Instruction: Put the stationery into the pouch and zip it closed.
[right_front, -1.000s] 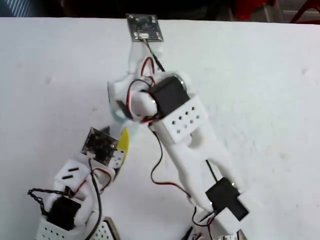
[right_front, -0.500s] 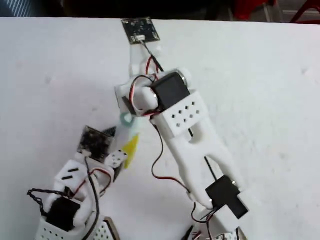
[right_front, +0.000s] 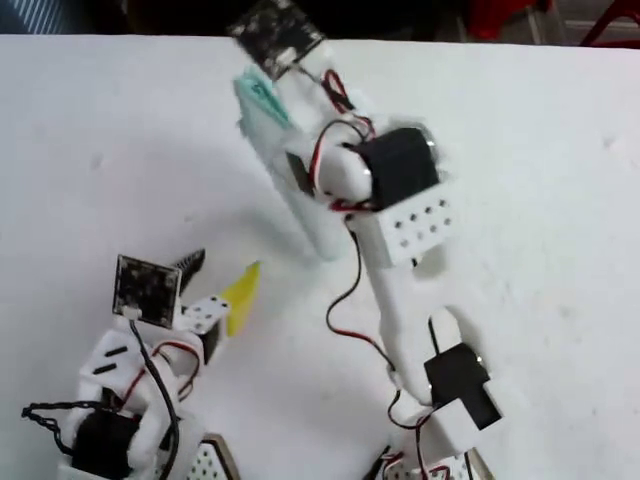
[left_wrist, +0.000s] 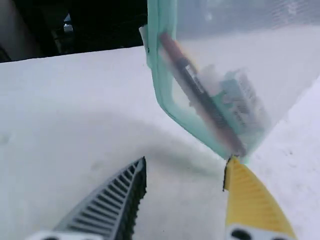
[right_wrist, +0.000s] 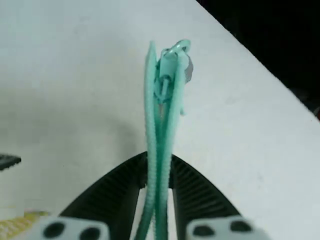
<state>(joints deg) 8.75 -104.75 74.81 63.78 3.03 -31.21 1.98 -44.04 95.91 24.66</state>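
Pouch (right_front: 262, 100), clear with a teal zip edge, hangs off the table (right_front: 520, 150) near its far edge, left of the middle, pinched in the right gripper (right_wrist: 159, 161).

At the near left corner the left gripper (right_front: 222, 265) rests low over the table with its fingers spread wide and nothing between them, one ribbed black finger (left_wrist: 125, 195) and one yellow finger (left_wrist: 247, 195). It points toward the far edge, at the pouch. In the high view the two are well apart. In the left wrist view the pouch's lowest corner lines up just above the yellow fingertip.

Through the clear side a dark pen (left_wrist: 200, 95) lies slanted along the teal edge, with a small pale-green block (left_wrist: 240, 105) just beside it.

Further right, the right gripper's two black fingers are clenched on the teal edge, one on each side. The pouch stands edge-on between them, and the zip pull (right_wrist: 172, 52) sits at the end farthest from the fingers. Whether the zip is fully closed I cannot tell.
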